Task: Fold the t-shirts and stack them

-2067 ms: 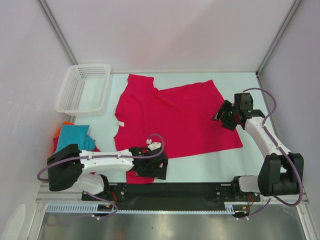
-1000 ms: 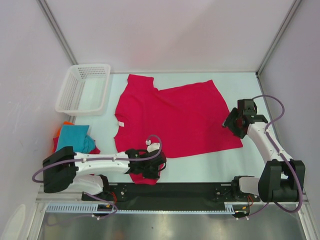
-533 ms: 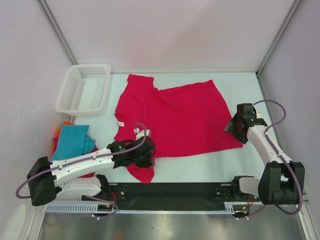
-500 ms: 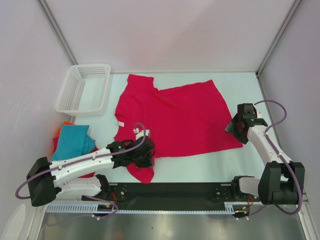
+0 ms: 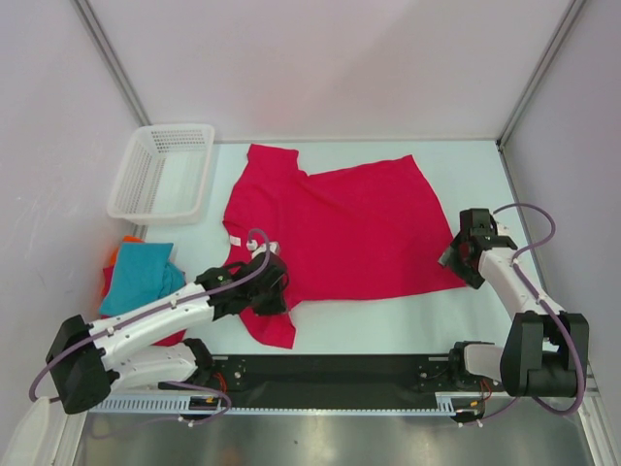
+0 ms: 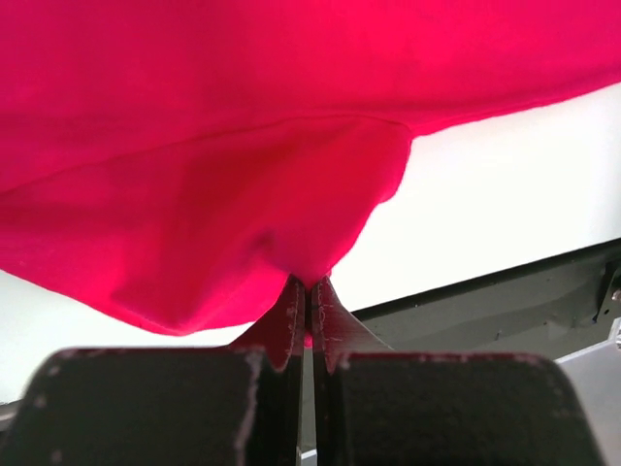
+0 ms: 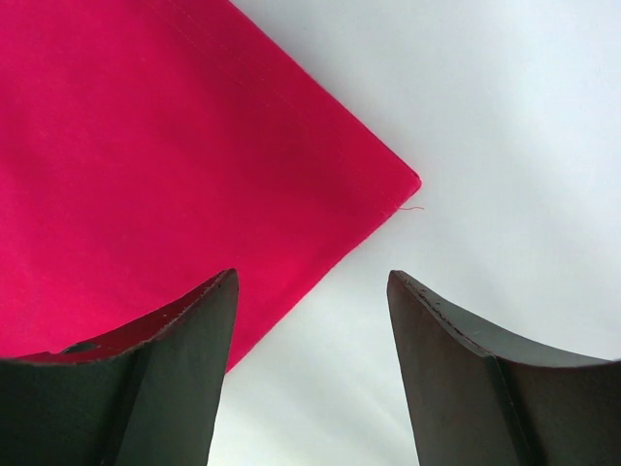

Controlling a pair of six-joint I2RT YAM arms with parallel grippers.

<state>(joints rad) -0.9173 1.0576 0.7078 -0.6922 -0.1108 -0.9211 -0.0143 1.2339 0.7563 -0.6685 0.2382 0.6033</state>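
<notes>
A large crimson t-shirt [image 5: 340, 223] lies spread flat mid-table, collar to the left. My left gripper [image 5: 270, 293] is shut on its near sleeve, and the pinched cloth [image 6: 243, 146] rises in a fold from the closed tips [image 6: 309, 283]. The sleeve's tail [image 5: 277, 330] trails toward the near edge. My right gripper [image 5: 456, 260] hovers open over the shirt's near right hem corner [image 7: 412, 183]. One finger [image 7: 209, 311] is above the cloth [image 7: 146, 165], the other above bare table. A folded teal shirt [image 5: 141, 275] tops a pile at the left, with orange [image 5: 118, 250] and red [image 5: 173, 337] showing beneath.
A white mesh basket [image 5: 160, 173] stands at the back left. The black base rail [image 5: 330, 369] runs along the near edge. Walls close in the table on three sides. Bare table [image 5: 388, 316] lies between the shirt and the rail.
My left gripper has closed on the sleeve and risen a little, moving slightly away from the near edge. My right gripper has moved slightly nearer, down toward the hem corner, still open.
</notes>
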